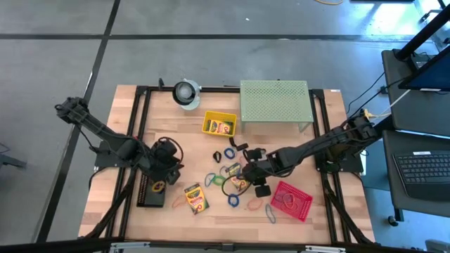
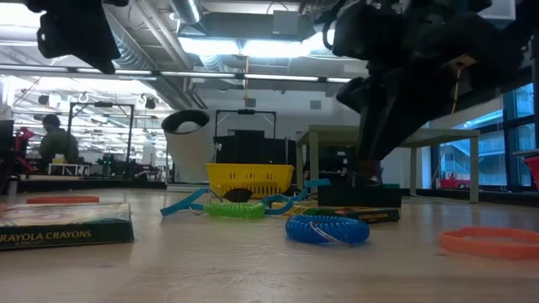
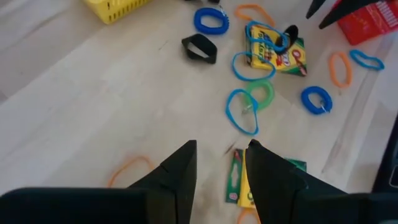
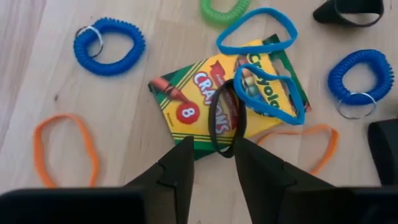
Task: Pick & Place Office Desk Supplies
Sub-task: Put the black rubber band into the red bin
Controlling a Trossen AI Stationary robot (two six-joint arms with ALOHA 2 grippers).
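Note:
My right gripper is low over a yellow-and-green crayon box at the table's middle, part open above a thin black band loop that lies on the box. A blue band also lies across the box. Blue coil loops, orange bands, a green coil and a black clip lie around it. My left gripper hovers narrowly open and empty over the table's left part, above a second crayon box. A third box lies in the yellow basket. My right gripper has the black band loop's near end below its two open fingertips. The fingers come from above, pointing down. The loop lies slack on the crayon box, which rests flat on the table.
A red basket stands at the front right and a black tray at the front left. The pale green perforated stand and the round white-and-grey roll stand at the far edge. A person is in the room behind.

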